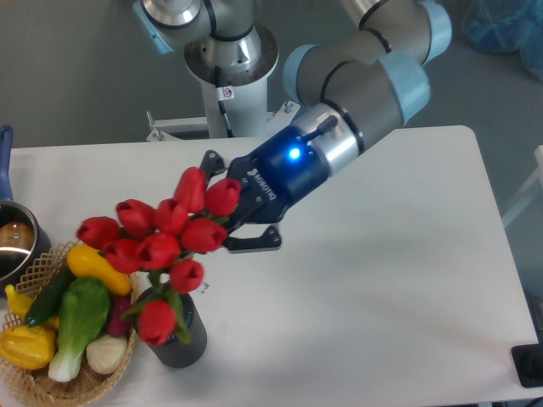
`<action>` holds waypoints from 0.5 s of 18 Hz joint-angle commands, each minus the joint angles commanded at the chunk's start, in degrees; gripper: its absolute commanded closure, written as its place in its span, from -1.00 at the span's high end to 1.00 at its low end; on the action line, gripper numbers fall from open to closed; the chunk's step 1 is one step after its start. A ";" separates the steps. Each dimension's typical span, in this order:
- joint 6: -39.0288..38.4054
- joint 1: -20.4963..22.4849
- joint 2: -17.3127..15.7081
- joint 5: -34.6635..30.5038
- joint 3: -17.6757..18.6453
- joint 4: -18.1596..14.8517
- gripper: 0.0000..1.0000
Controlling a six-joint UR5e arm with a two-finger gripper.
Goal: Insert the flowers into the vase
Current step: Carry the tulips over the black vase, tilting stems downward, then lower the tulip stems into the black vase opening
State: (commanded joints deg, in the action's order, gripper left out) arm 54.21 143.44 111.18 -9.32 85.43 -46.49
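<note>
Gripping the flowers (161, 242) near the blooms, the gripper (227, 212) is clenched on the bunch and holds it in the air above the vase (188, 346) — the red heads spread leftward over the wicker basket (81, 380) of vegetables. The lowest tulip hangs in front of the vase's mouth, hiding it. The vase stands upright on the white table (382, 288), just beside the basket.

vase mouth: the vase (180, 343) is mostly covered by the flowers (161, 242)
stems: hidden behind blooms
tool (227, 222) fingers: grip point masked by tulips
pot (13, 242): cut by left edge
</note>
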 joint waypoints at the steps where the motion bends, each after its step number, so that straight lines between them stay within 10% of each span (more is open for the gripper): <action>1: 0.88 -0.53 0.09 0.00 0.00 0.00 -0.96; 9: 1.07 -0.71 -0.35 1.23 0.09 0.00 -0.96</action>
State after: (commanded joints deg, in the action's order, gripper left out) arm 55.28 142.73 110.83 -8.09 85.52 -46.49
